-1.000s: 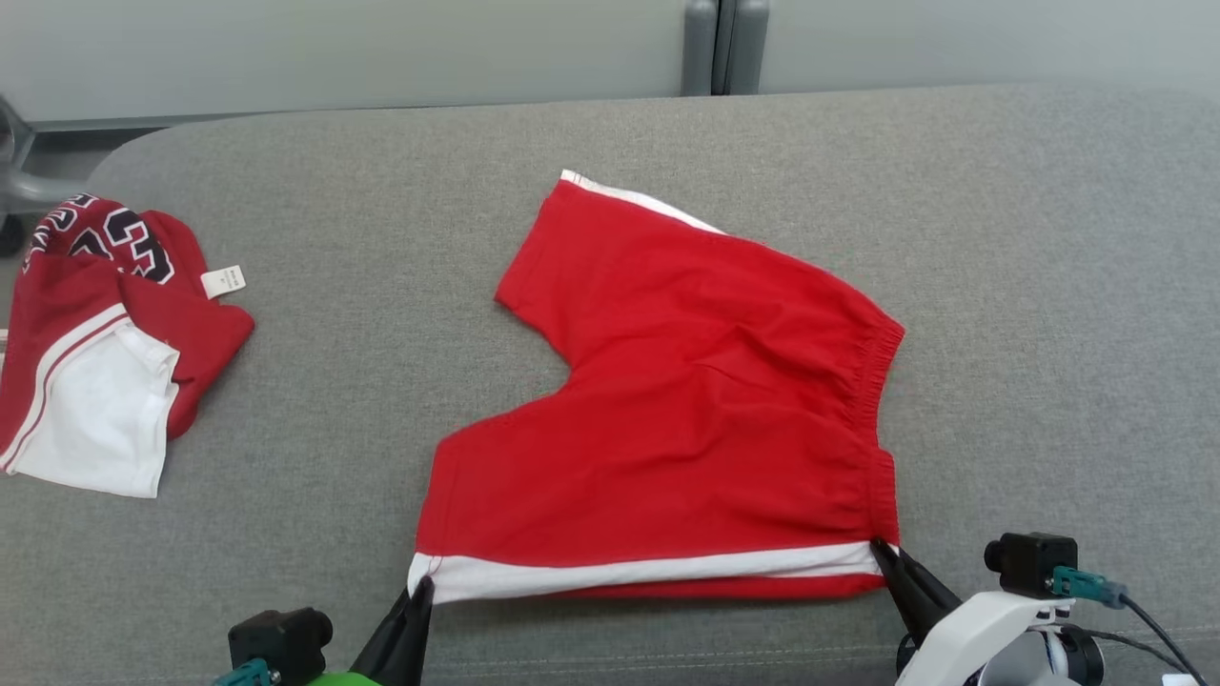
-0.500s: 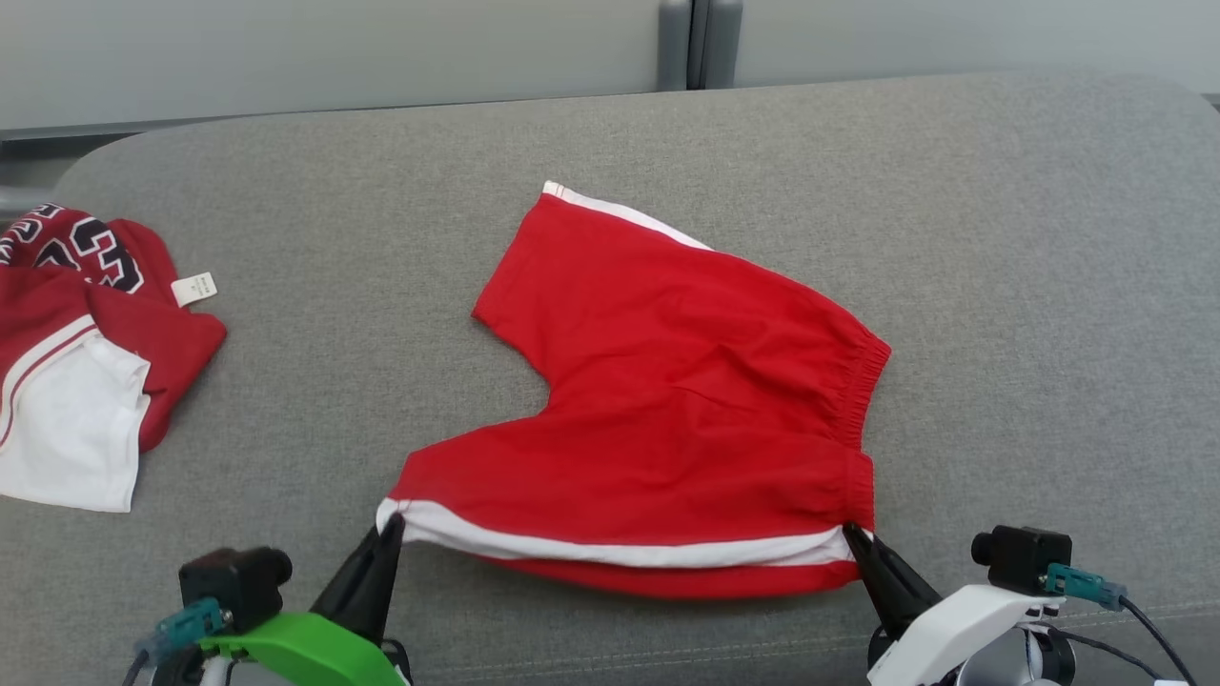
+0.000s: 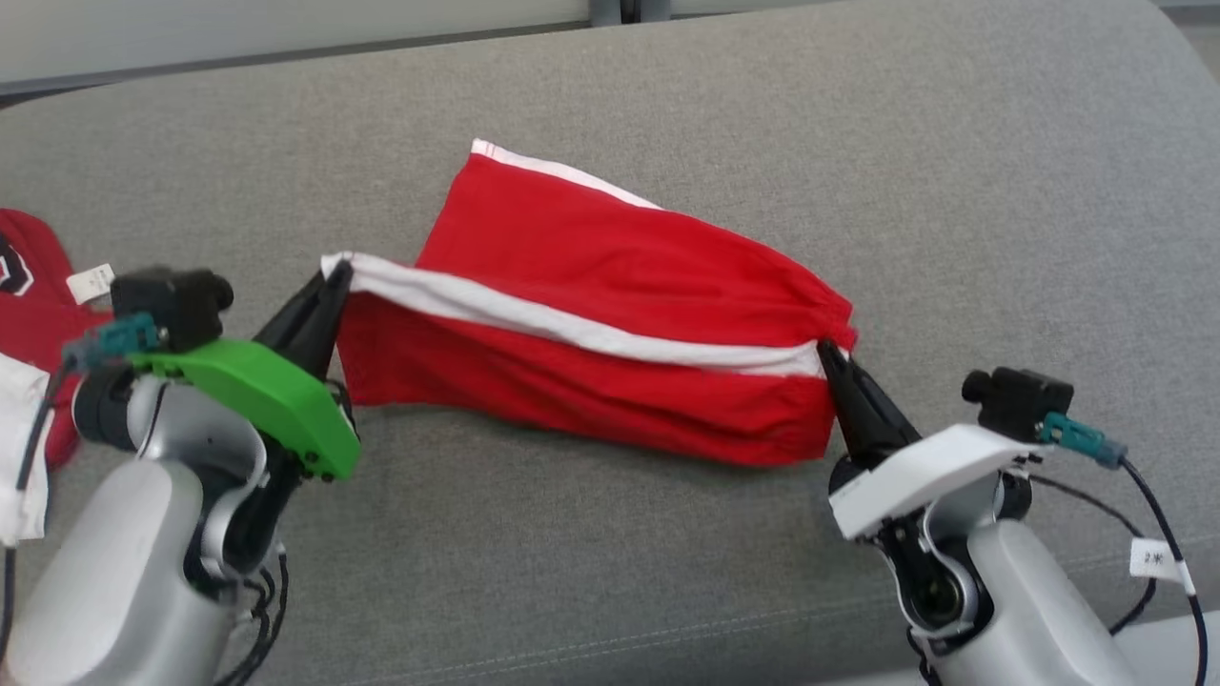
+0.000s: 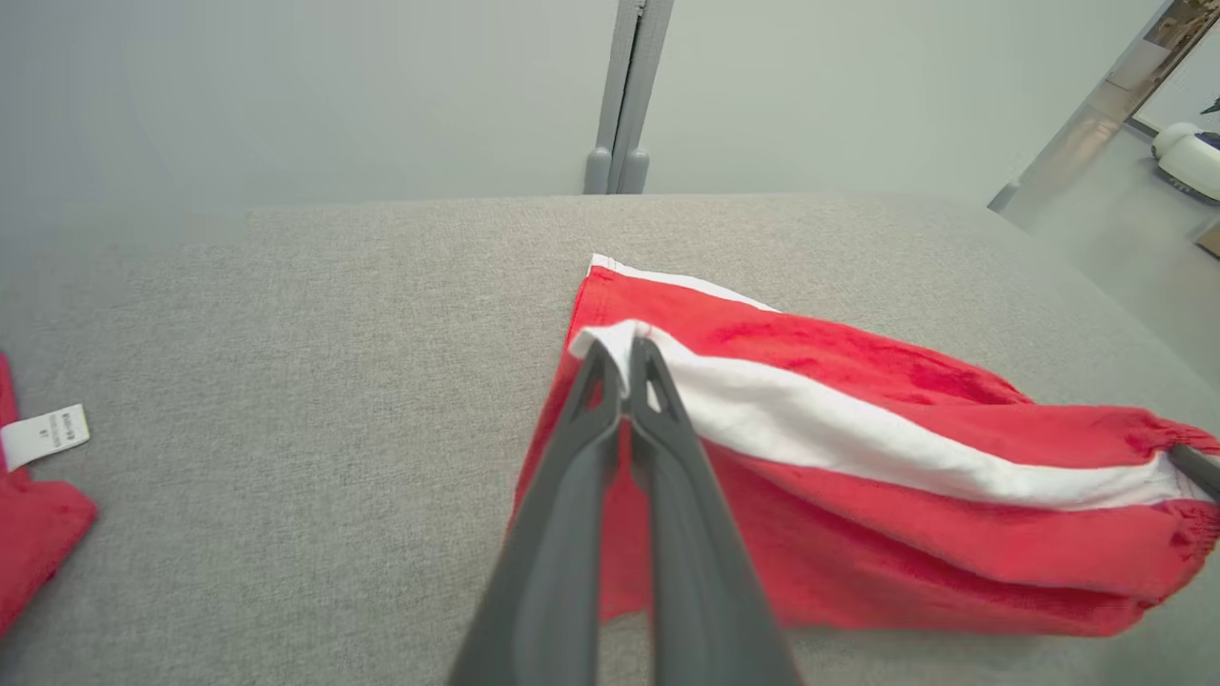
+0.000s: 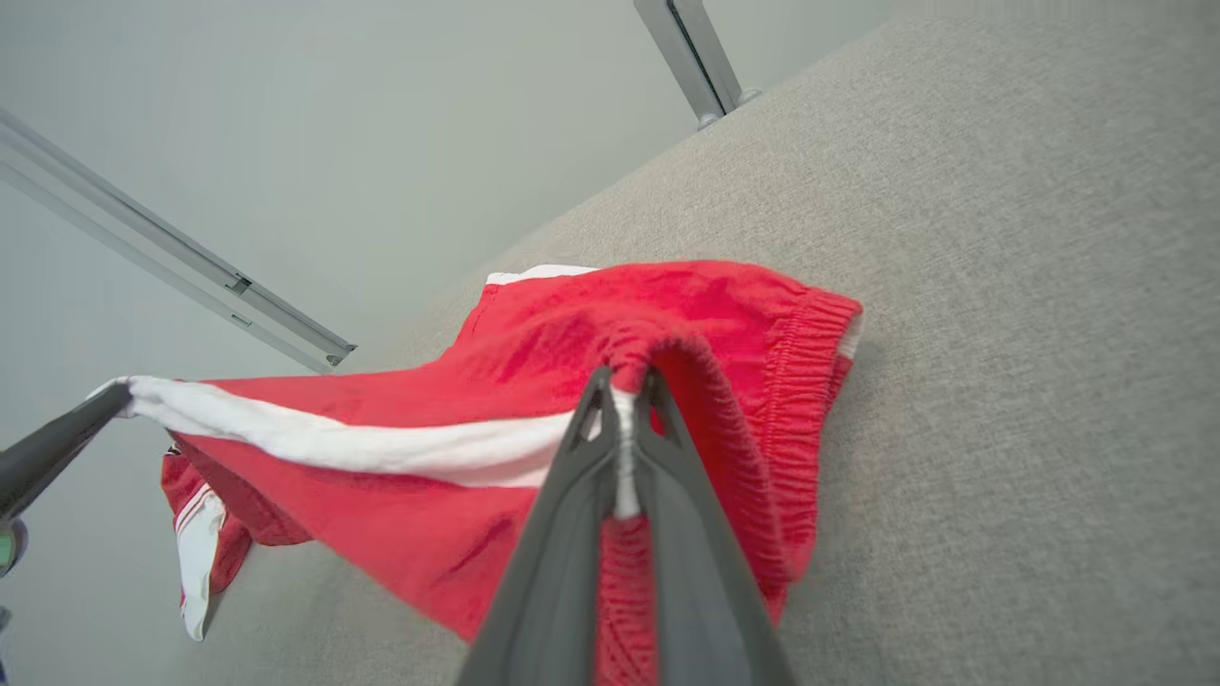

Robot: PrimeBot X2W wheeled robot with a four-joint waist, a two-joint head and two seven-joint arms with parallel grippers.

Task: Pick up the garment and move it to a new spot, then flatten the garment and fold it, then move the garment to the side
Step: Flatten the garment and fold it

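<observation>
Shorts [image 3: 610, 276], red with white stripe: at centre of grey cushion [image 3: 1001, 191]. Near edge lifted clear of cushion, far leg flat on it. Left gripper [image 3: 335, 274] clamped on hem corner. Right gripper [image 3: 825, 351] clamped on waistband corner. Stripe taut between them.

Bright, even, diffuse light leaves a faint soft shadow under the garment [image 3: 610, 400]; wrist views bow at edges.
</observation>
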